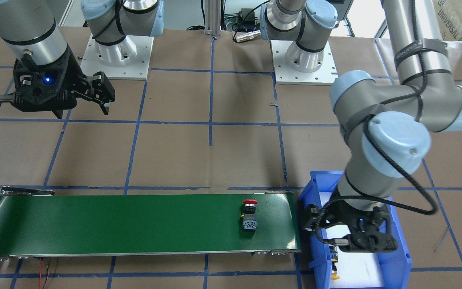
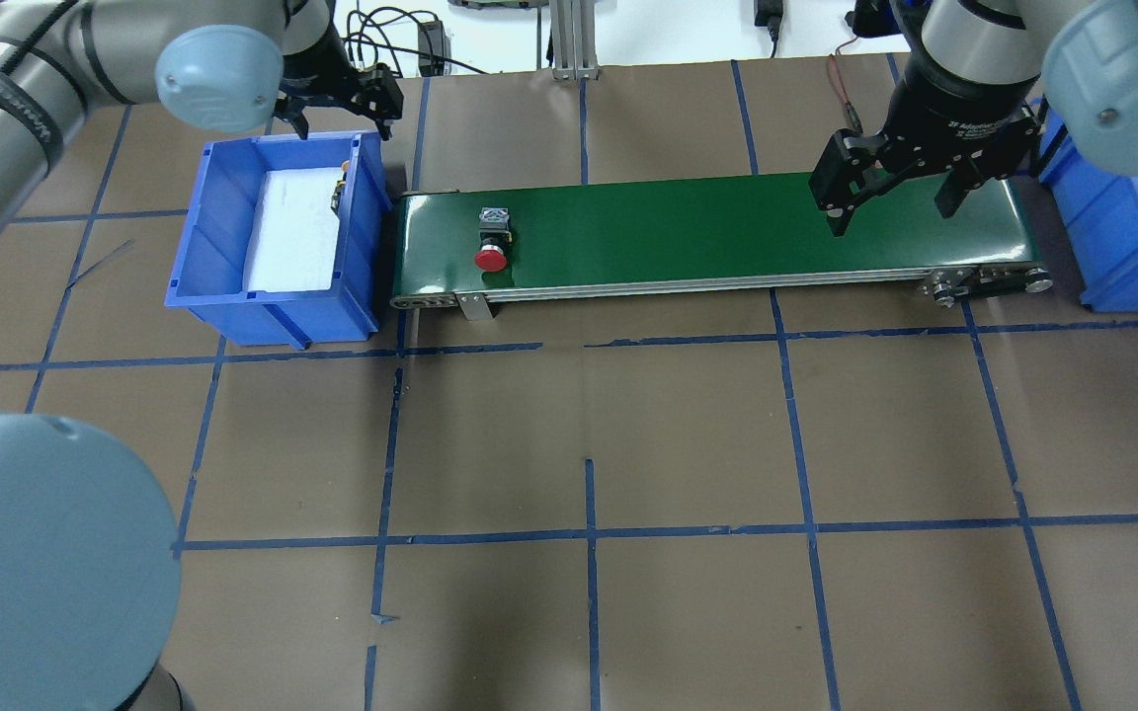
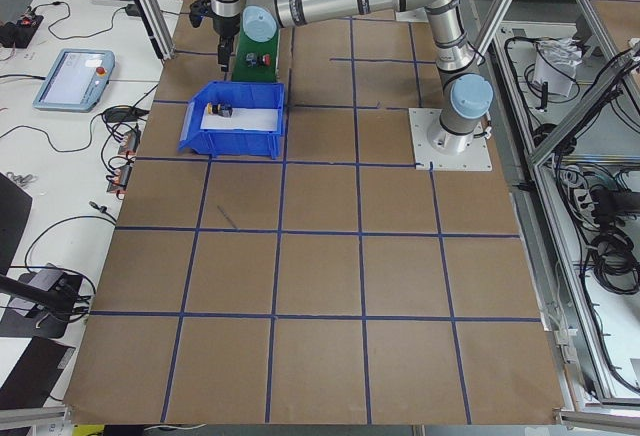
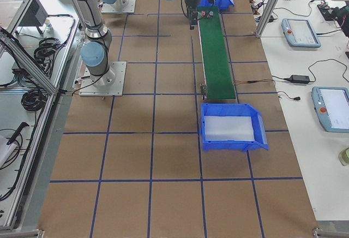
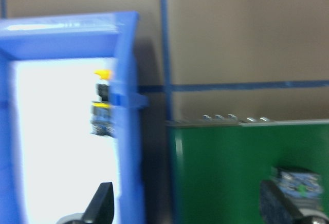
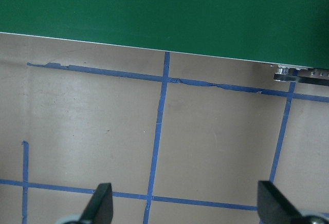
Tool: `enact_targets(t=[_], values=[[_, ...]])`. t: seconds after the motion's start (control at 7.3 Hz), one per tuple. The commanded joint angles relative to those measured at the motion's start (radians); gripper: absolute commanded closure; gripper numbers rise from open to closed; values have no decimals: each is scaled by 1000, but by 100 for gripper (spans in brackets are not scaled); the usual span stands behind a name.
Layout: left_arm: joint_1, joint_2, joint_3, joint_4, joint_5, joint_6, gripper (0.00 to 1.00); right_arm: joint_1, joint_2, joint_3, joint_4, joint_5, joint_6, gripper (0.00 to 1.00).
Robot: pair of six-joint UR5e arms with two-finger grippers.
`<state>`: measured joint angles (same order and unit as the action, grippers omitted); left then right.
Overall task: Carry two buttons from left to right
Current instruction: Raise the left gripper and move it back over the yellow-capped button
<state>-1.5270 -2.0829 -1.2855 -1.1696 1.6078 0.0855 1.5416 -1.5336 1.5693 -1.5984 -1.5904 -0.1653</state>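
Observation:
The red mushroom-capped button lies on its side on the green conveyor belt near the belt's left end. It also shows in the front view and the left wrist view. The yellow-capped button lies in the left blue bin, against the wall next to the belt, and shows in the left wrist view. My left gripper is open and empty, above that bin's belt-side wall. My right gripper is open and empty, above the table beside the belt.
A second blue bin with a white pad stands just past the belt's right end. The belt runs along the far side of the brown table, which is marked with blue tape lines. Both arm bases stand on white plates.

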Motion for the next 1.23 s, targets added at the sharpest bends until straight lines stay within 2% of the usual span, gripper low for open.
enact_targets(t=[0.0, 0.82, 0.96, 1.1], values=[[85, -34, 12, 8, -43, 88, 0, 0, 1, 0, 0, 12, 0, 0], [80, -3, -5, 1, -23, 112, 0, 0, 3, 9, -14, 15, 80, 0], [79, -3, -9, 4, 51, 114, 0, 0, 4, 9, -15, 13, 84, 0], [76, 13, 1, 4, 72, 140, 0, 0, 4, 9, -20, 13, 84, 0]])
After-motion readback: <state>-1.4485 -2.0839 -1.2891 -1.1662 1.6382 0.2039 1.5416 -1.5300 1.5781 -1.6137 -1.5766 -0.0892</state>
